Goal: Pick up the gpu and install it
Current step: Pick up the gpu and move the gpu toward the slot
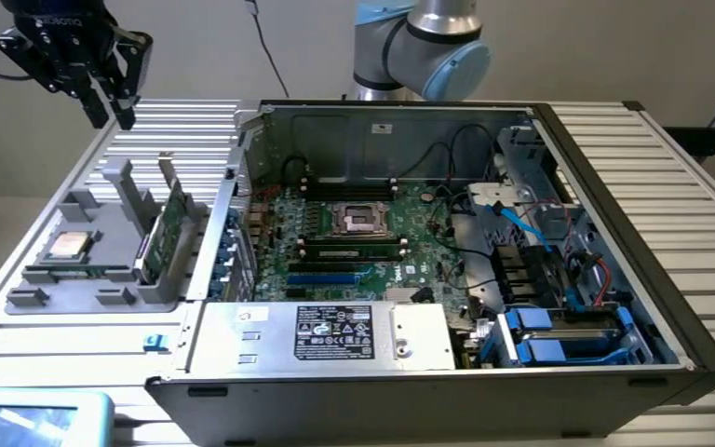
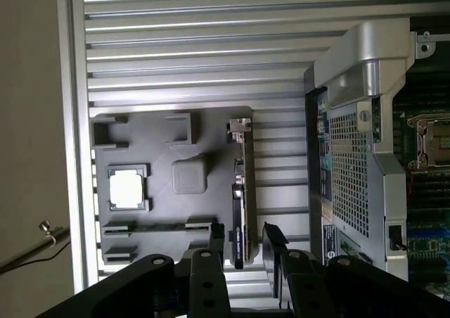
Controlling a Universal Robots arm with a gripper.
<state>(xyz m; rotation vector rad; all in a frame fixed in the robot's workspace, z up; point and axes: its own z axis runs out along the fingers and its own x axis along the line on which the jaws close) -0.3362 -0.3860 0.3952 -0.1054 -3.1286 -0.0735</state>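
Exterior view: the gpu point(image 1: 176, 228) stands on edge in a grey holder point(image 1: 29, 298) on the bench point(image 1: 693, 186), just beside the open computer case point(image 1: 457, 372) on the exterior view's left. It shows a green board and a silver bracket at its far end. The gripper point(image 1: 107, 114) hangs well above it, open and empty.

Wrist view: the gpu point(image 2: 242, 191) is edge-on, thin and dark, and the gripper point(image 2: 242, 239) is only partly open.
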